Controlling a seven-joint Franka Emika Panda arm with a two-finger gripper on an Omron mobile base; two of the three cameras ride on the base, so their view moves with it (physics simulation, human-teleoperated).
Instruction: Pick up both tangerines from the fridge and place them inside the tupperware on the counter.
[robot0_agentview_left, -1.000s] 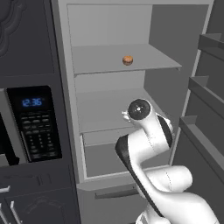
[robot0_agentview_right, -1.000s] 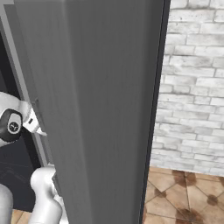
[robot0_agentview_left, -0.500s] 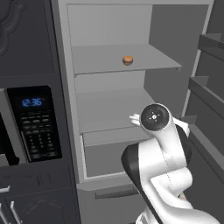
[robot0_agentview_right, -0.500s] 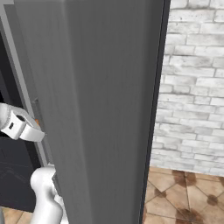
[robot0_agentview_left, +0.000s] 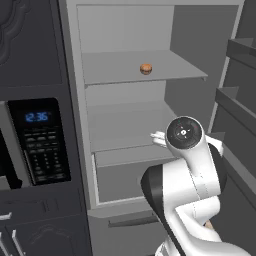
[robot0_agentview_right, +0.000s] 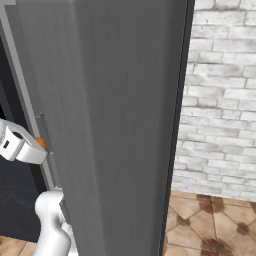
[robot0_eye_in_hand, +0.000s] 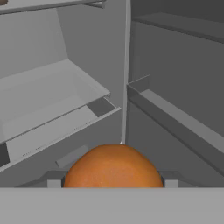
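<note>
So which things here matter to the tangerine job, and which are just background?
Job:
- bright tangerine, held in the gripper
- duller tangerine, on an upper shelf
- fridge, door open

Background:
- microwave, blue clock lit
- brick wall
- tiled floor

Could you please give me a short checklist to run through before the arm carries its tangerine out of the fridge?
1. Bright tangerine sits between the gripper fingertips: ok.
2. Grip firm enough for travel: cannot tell.
3. Second tangerine resting on the upper shelf of the fridge, apart from the arm: ok.
4. Fridge door open for withdrawal: ok.
5. Door bins close beside the gripper, clearance: cannot tell.
6. Tupperware located: cannot tell.
</note>
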